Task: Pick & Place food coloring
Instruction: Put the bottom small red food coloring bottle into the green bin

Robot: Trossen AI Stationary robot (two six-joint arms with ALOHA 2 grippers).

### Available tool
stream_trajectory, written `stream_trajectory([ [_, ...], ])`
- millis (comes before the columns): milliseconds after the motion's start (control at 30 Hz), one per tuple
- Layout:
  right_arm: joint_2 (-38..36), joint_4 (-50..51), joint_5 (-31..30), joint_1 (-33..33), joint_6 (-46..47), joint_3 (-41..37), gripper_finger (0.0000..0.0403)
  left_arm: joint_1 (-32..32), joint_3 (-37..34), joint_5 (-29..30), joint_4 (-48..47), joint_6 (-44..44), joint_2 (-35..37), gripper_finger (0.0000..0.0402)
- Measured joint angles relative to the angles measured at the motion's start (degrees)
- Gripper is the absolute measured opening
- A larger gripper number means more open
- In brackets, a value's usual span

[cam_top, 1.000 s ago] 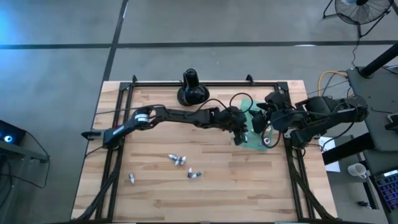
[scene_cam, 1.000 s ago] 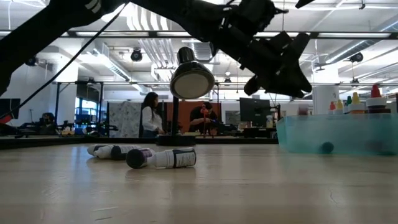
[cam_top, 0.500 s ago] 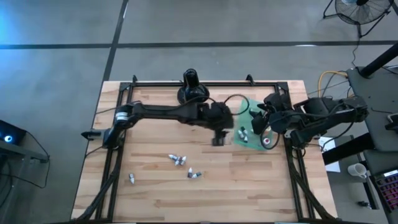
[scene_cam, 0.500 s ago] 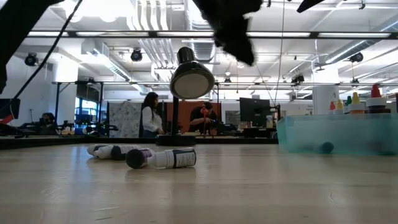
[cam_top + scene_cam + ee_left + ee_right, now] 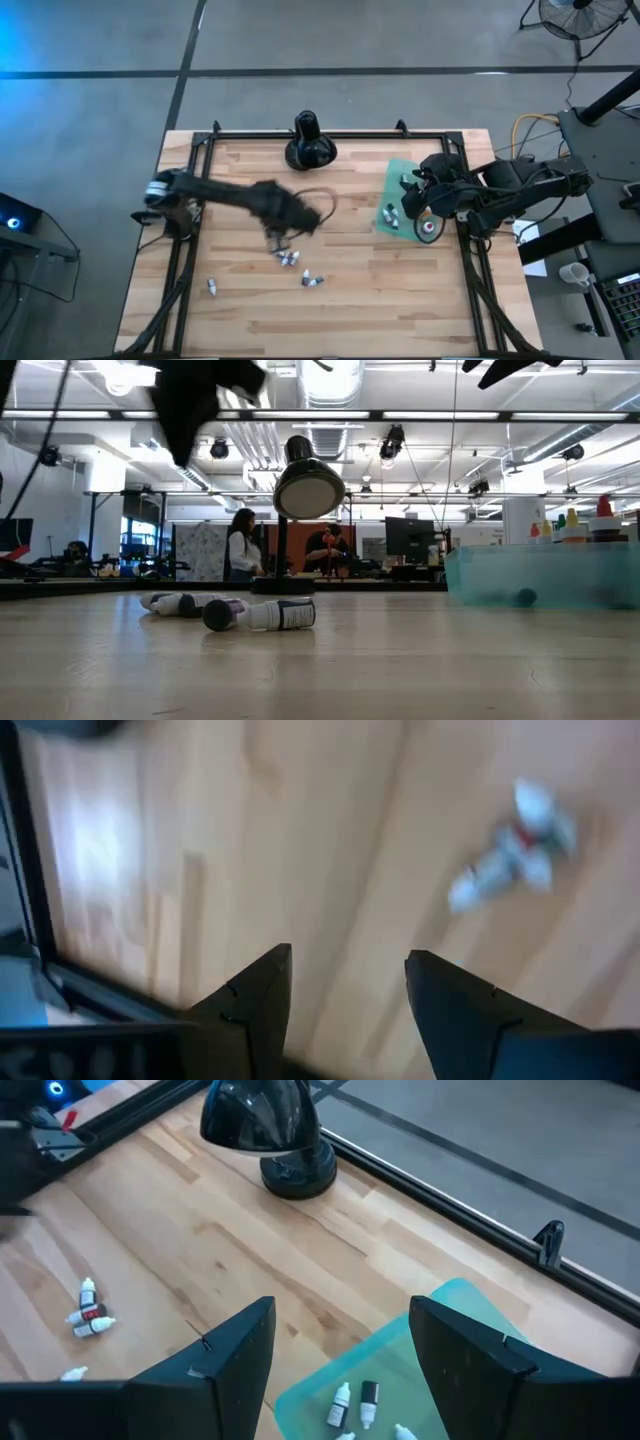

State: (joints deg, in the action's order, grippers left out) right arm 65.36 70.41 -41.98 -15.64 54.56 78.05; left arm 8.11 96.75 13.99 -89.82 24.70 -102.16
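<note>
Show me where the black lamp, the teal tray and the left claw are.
black lamp [image 5: 310, 150]: high view, on its round base.
teal tray [image 5: 470, 1302]: right wrist view, on its far rim.
left claw [image 5: 348, 982]: left wrist view, midway between its open fingertips.

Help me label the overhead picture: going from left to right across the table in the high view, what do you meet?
Lone vial → left gripper, open, above the vial cluster → black lamp-like object → teal tray with vials → right gripper, open, over the tray.
</note>
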Motion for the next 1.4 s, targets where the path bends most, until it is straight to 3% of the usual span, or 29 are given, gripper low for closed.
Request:
stream_trajectory([
  [133,0.0,-0.1,0.0,0.0,-0.6,-0.5,0.0224,6.5,-12.6,-6.3,0.0,11.9,7.2,0.017],
  [233,0.0,-0.5,0.1,0.0,-0.6,-0.9,0.0224,10.4,-22.2,-12.0,2.9,31.3,12.8,0.017],
  [433,0.1,-0.8,0.1,0.0,-0.6,-2.3,0.0224,21.4,-37.4,-16.4,13.0,70.2,23.4,0.017],
  [600,0.1,-0.9,0.1,0.0,-0.6,-2.8,0.0224,30.8,-44.9,-18.7,21.6,90.1,27.7,0.017],
  [833,0.1,-0.9,0.0,0.0,-0.6,-2.9,0.0224,37.8,-50.8,-24.2,28.8,101.8,26.8,0.017],
  [1033,0.1,-0.8,0.0,0.0,0.5,-2.9,0.0224,39.2,-55.3,-24.2,39.2,106.6,25.4,0.017],
  [1133,0.1,-0.8,-0.1,0.0,0.8,-3.2,0.0224,39.3,-57.1,-24.2,43.5,107.6,24.5,0.017],
  [1400,0.1,-0.7,-0.1,0.0,2.3,-3.6,0.0224,39.3,-58.8,-24.2,44.1,107.9,21.8,0.017],
])
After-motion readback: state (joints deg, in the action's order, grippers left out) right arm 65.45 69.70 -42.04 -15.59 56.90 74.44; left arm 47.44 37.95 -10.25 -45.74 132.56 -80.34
